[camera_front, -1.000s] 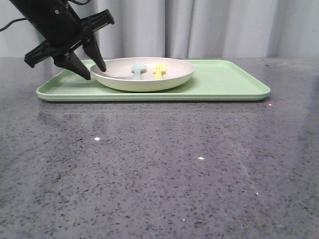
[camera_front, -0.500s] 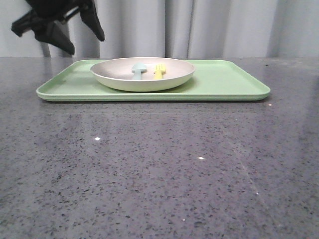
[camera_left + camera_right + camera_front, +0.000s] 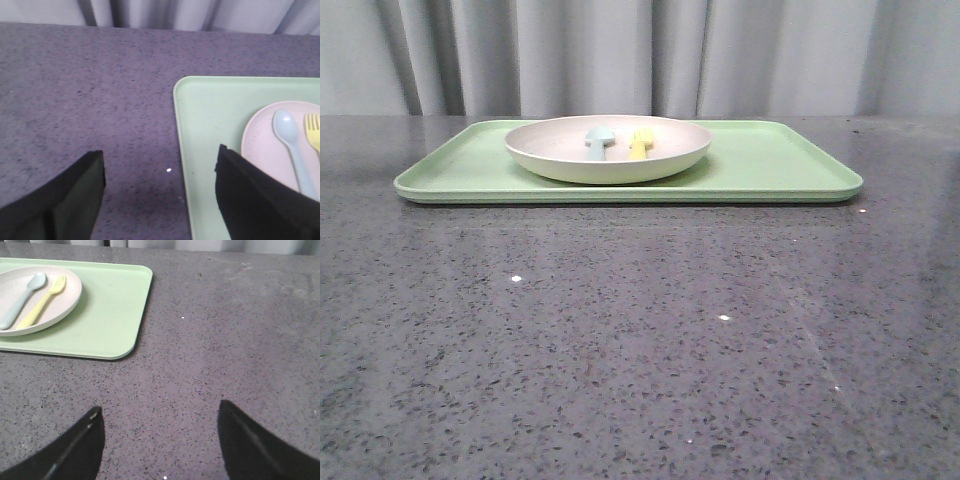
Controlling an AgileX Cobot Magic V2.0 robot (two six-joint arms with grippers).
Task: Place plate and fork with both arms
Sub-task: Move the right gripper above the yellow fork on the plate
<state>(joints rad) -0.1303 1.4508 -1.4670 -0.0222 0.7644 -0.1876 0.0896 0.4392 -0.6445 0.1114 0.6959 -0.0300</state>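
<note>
Looks basically done to me: plate [image 3: 608, 150] sits on the tray [image 3: 770, 160] around 11 o'clock with the fork [image 3: 639, 143] in it, left tool [image 3: 160, 200] and right tool [image 3: 160, 445] both spread wide and empty, nothing left but parking.

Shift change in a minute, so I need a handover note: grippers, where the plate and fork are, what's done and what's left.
Left gripper: jaws open, empty, above the table beside the tray's left end.
Right gripper: jaws open, empty, over bare table to the tray's right.
Plate sits on the tray's left half; fork lies in it beside a pale blue spoon.
Done: apparently both placed.
Left: nothing visible.
</note>
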